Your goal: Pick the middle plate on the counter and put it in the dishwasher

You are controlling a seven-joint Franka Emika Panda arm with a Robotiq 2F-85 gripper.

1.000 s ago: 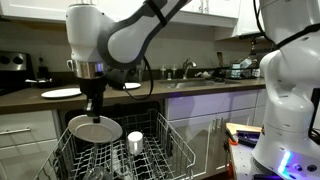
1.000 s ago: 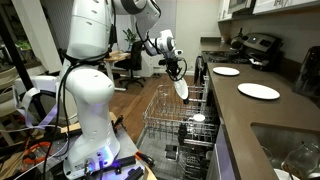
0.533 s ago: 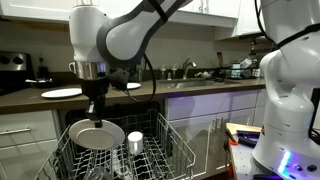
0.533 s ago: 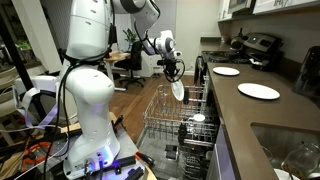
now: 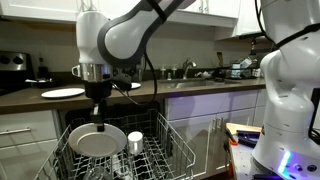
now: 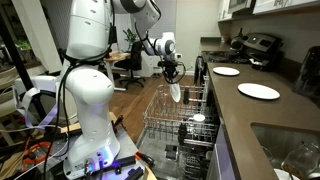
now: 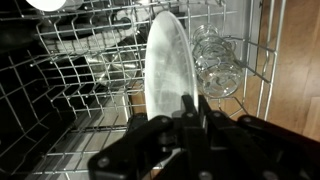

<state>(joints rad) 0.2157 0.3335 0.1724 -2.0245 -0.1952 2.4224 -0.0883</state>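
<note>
My gripper (image 5: 98,112) is shut on the rim of a round white plate (image 5: 97,140) and holds it upright, hanging over the dishwasher's pulled-out wire rack (image 5: 170,150). In an exterior view the plate (image 6: 176,92) shows edge-on under the gripper (image 6: 171,76) above the rack (image 6: 170,118). In the wrist view the plate (image 7: 166,70) stands on edge between my fingers (image 7: 190,112), just over the rack tines (image 7: 70,90). Two other white plates (image 6: 259,91) (image 6: 226,71) lie on the dark counter (image 6: 245,115).
An upturned glass (image 7: 216,60) and a white cup (image 5: 134,141) sit in the rack beside the plate. A white plate (image 5: 62,93) lies on the counter behind. A sink (image 6: 290,150) is set in the counter. A white robot base (image 5: 285,100) stands nearby.
The gripper has lowered the plate toward the rack and shifted slightly sideways; the plate now hangs deeper among the rack wires.
</note>
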